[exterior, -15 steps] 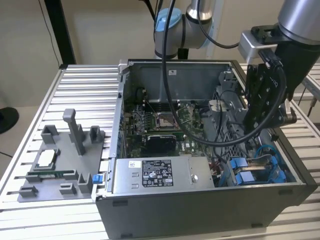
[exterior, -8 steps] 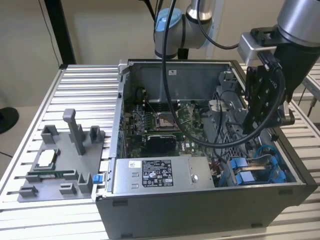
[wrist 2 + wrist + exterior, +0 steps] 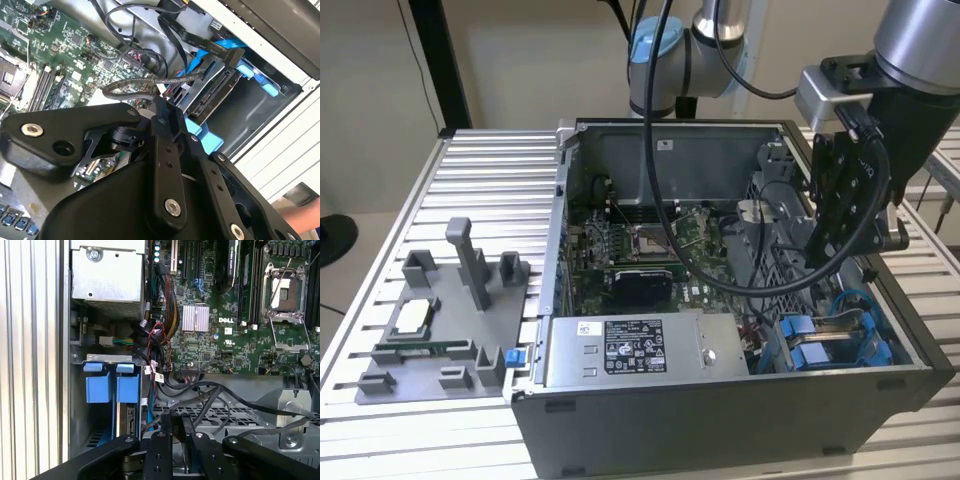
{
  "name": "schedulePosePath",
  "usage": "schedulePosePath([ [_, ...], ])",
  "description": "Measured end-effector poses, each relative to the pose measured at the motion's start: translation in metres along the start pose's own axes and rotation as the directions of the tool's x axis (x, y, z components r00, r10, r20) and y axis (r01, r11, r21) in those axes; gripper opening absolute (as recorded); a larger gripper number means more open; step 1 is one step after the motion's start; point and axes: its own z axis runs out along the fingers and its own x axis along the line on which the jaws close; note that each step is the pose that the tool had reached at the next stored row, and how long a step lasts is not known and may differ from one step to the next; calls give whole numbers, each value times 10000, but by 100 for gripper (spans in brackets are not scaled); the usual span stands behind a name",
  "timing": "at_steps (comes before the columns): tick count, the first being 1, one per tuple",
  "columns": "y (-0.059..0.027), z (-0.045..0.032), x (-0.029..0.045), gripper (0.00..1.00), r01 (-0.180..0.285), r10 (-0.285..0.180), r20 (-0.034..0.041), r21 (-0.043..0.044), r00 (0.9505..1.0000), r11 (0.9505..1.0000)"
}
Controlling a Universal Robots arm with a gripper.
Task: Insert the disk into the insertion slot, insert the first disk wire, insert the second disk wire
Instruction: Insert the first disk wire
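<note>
The disk (image 3: 128, 422) sits in the insertion slot (image 3: 92, 437) of the grey drive cage, its blue carrier frame (image 3: 127, 387) at the cage mouth. In the second wrist view the disk's (image 3: 212, 95) connector edge is bare, and a flat black wire (image 3: 200, 45) ends in a plug just beside it. In the exterior view the blue frame (image 3: 810, 350) lies at the case's front corner on the right. My gripper (image 3: 818, 262) hangs over the perforated cage. Its fingers (image 3: 165, 427) stand close together, with thin black wires (image 3: 210, 392) running into their tips. The gripper (image 3: 159, 102) is a short way from the disk.
The open computer case (image 3: 720, 420) stands on a slatted metal table (image 3: 490, 170). A silver power-supply box (image 3: 640, 350) lies along the case's front wall, with the motherboard (image 3: 650, 240) behind it. A grey plastic fixture tray (image 3: 440, 320) sits on the exterior view's left. Loose cables cross the cage.
</note>
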Motion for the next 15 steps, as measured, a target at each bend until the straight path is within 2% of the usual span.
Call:
schedulePosePath([
  [10, -11, 4, 1, 0, 1, -1, 4, -1, 10000, 10000],
  [12, -75, 4, 1, 0, -2, 2, 1, -20, 10000, 10000],
  [15, -191, 10, 10, 0, -7, 7, 2, -94, 10000, 10000],
])
